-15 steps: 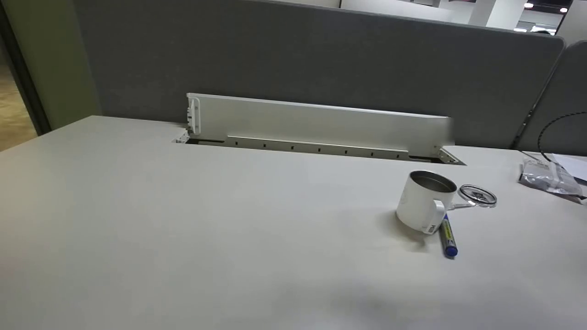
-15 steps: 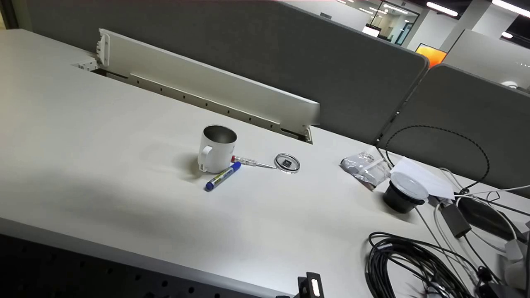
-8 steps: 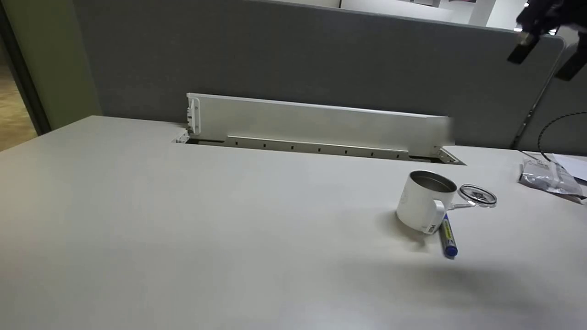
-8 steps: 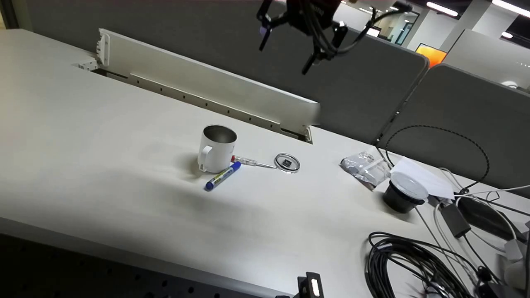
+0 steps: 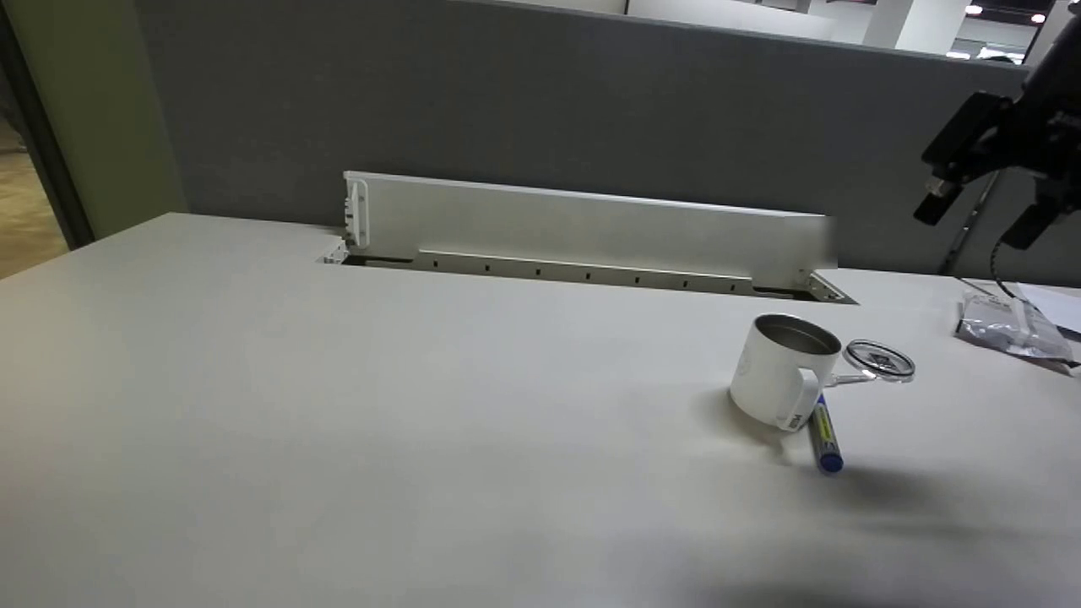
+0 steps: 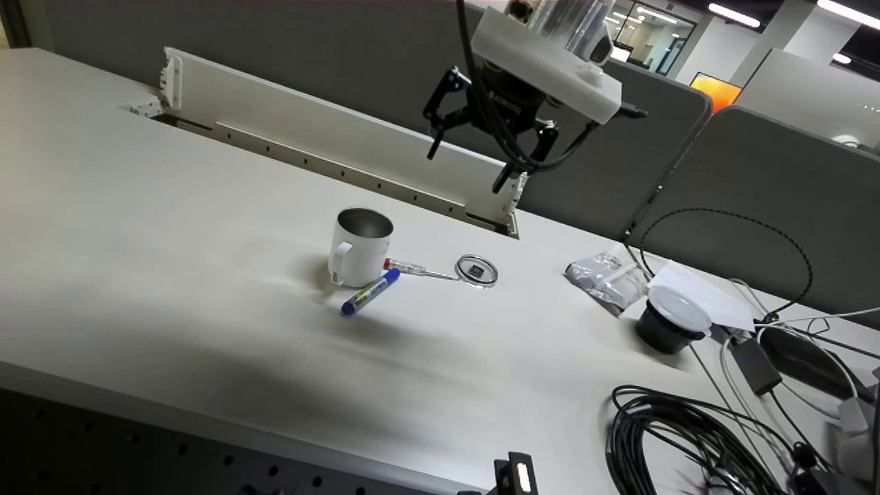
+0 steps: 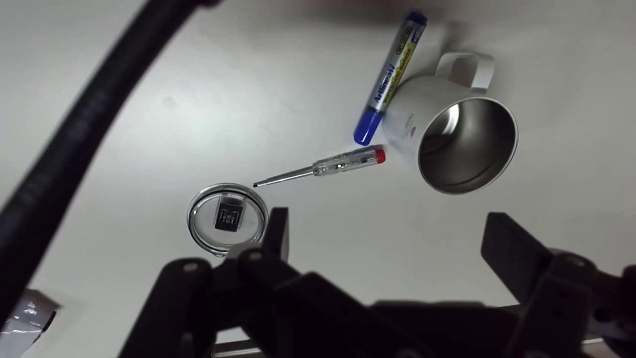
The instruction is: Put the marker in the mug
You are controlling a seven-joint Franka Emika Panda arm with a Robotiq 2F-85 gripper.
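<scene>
Black fingers [image 7: 514,253], two, hang parted, clear of one marker [image 7: 391,79] and one mug [image 6: 363,253]

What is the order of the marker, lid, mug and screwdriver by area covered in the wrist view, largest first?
Largest: mug, clearly, though standing upright brings it nearer the camera.
Next: lid, its lower right edge partly covered.
Then: marker.
Smallest: screwdriver, almost as long as the marker but slimmer.
</scene>
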